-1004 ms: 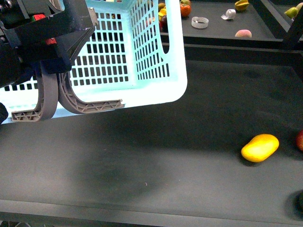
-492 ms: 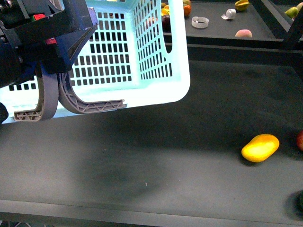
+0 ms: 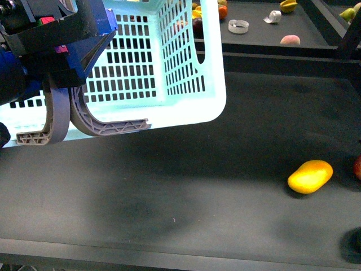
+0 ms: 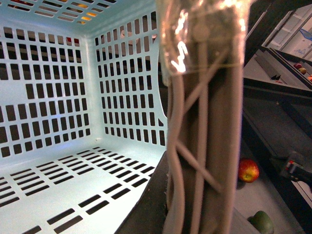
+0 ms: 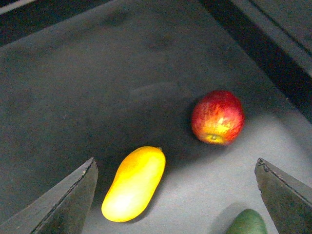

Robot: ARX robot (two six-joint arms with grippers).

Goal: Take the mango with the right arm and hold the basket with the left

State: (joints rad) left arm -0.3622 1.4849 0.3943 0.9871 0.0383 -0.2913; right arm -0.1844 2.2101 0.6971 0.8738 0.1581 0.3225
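Note:
The turquoise basket [image 3: 169, 68] hangs tilted above the dark table, its grey-brown handles [image 3: 101, 121] drooping at the left. My left gripper [image 3: 56, 39], bulky and black, is shut on the basket at the upper left. In the left wrist view the handles [image 4: 204, 122] run close past the camera, with the basket's empty inside [image 4: 58, 97] behind. The yellow mango [image 3: 309, 176] lies on the table at the right. In the right wrist view my right gripper [image 5: 175, 161] is open above the table. The mango [image 5: 134, 183] lies near one finger [image 5: 68, 204], untouched.
A red-and-yellow apple [image 5: 217, 116] lies beside the mango and a green fruit [image 5: 246, 223] near the other finger. The apple [image 3: 357, 167] sits at the table's right edge. A raised back shelf [image 3: 316, 34] holds several fruits and a tape ring [image 3: 238, 26].
The basket's near corner swung slightly right and tilted a second ago, then stayed put. The mango has not moved.

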